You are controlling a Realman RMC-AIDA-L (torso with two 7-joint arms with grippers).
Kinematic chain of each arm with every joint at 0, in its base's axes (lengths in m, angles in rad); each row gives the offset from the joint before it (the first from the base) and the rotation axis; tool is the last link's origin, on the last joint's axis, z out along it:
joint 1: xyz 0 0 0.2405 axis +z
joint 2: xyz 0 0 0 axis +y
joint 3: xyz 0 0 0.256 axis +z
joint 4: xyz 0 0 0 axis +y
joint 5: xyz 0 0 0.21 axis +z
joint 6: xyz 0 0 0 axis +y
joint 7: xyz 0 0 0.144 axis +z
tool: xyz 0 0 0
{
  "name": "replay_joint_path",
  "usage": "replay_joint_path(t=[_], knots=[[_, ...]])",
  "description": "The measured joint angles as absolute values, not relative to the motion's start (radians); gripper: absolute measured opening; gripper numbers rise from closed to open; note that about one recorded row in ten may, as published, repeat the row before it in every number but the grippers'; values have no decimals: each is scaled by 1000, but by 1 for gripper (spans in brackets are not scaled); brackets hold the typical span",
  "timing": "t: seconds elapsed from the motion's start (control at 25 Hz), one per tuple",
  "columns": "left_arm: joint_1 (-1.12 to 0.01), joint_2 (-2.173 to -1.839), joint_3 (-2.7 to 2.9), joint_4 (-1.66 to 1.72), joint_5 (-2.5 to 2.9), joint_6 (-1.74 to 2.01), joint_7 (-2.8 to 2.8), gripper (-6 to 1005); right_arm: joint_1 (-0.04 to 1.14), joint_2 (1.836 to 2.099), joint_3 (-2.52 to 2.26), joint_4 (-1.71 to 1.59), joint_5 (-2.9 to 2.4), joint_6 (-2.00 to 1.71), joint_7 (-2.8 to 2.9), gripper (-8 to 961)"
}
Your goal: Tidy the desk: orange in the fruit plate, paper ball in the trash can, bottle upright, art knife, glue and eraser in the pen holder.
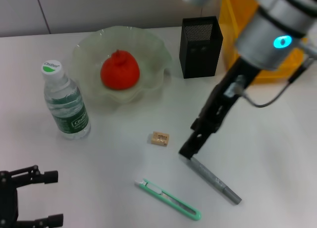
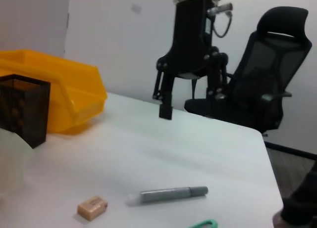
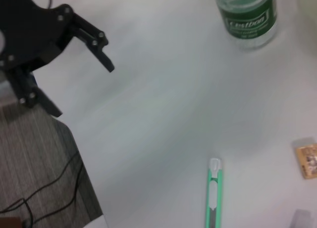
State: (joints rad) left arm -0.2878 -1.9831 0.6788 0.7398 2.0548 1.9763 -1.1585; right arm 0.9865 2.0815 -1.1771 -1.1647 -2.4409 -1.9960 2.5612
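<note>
Near the front edge the open, idle left gripper (image 1: 37, 198) waits, while the right gripper (image 1: 189, 150), spread and holding nothing, hovers over the light, stiff, roll-prone glue (image 1: 214, 179), best pinched mid-barrel.

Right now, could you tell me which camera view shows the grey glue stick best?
The left wrist view: the glue stick lies there whole, side-on. In the head view the right gripper hovers over its far end. The right wrist view catches only a corner.
</note>
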Motion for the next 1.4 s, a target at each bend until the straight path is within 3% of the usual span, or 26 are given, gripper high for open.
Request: replay_joint_path(t=[0.48, 1.4], knots=[[-288, -1969, 692, 738, 2082, 1991, -1140, 853, 1089, 2085, -1251, -959, -2441, -1848, 2653, 777], [-294, -1976, 706, 738, 2097, 1977, -1115, 844, 1121, 2092, -1468, -815, -2305, -1719, 2737, 778]])
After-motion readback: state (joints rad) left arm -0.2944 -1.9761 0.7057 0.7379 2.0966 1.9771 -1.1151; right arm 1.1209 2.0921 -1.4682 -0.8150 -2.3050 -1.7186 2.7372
